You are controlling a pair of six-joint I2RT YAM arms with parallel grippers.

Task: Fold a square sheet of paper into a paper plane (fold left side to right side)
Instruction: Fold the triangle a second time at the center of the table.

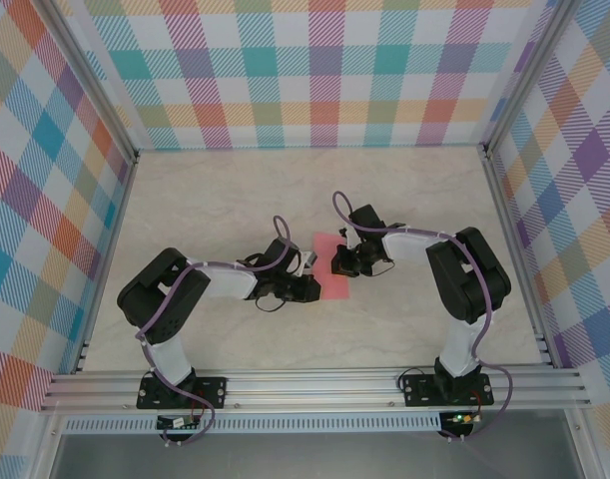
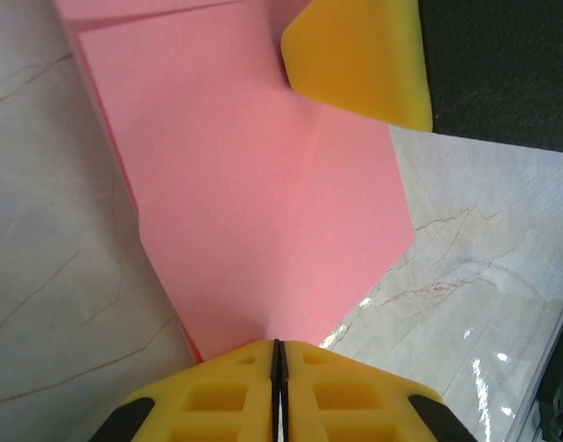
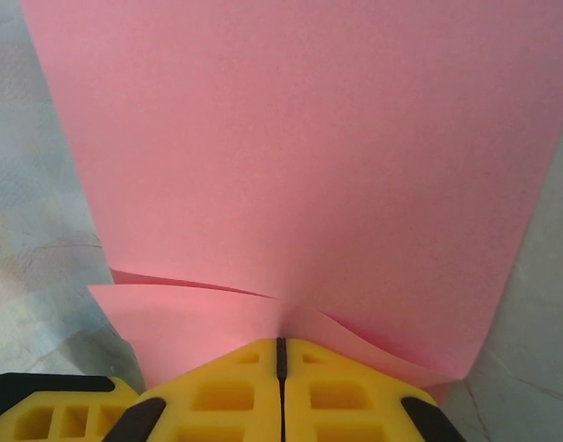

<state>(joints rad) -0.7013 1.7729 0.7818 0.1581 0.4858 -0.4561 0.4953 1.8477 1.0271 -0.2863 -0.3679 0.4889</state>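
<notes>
The salmon-pink sheet of paper lies partly folded at the table's middle, between the two arms. In the left wrist view the paper narrows to a point that runs into my left gripper, whose yellow jaws are pressed together on it. A darker lower layer peeks out along the paper's left edge. My right gripper is shut too, and the paper puckers at its jaw line, with a loose flap below left. From above, the left gripper sits at the paper's near-left corner. The right gripper is over its middle.
The marble-look table is walled by plaid panels on three sides. An aluminium rail carrying both arm bases runs along the near edge. One yellow finger of the right gripper rests on the paper's far part in the left wrist view.
</notes>
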